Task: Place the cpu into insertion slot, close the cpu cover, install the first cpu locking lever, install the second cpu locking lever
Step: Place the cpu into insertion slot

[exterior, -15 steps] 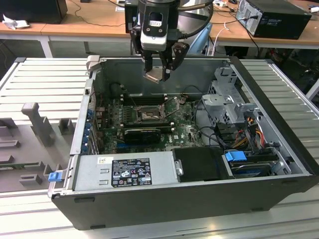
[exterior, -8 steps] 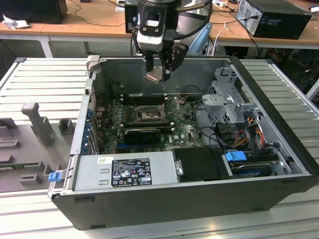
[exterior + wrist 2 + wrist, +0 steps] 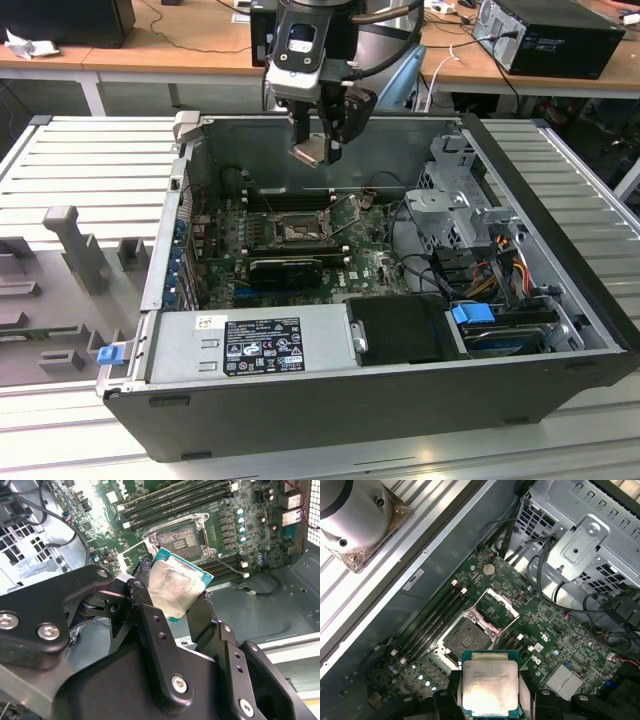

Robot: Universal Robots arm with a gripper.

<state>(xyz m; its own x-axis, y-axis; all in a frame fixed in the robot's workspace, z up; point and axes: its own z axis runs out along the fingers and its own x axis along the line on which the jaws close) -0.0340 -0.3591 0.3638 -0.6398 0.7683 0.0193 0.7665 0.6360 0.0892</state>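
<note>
One ribbed grey table (image 3: 90,160) carries one open computer case (image 3: 400,400), its side panel off and its inside facing up. Within it, in the exterior view, lie one grey power supply (image 3: 250,345) along the near wall, one metal drive cage (image 3: 455,205) toward the exterior view's right, and one green motherboard (image 3: 370,265) on the case floor. One long black card (image 3: 285,270) stands on the board just beside the socket. In the first wrist view one round silver robot arm base rests on the table outside the case wall.

One end effector (image 3: 318,150) hangs above the case's far side, clenched on the cpu (image 3: 176,587): its two black fingers (image 3: 142,577) press against opposite edges of the single chip, which is tilted, metal face toward both wrist views.

One insertion slot (image 3: 465,637) sits on the board below and apart from the chip, its dark contact field uncovered. The one cpu cover (image 3: 504,600) stands swung up at the socket's edge, its window open.
</note>
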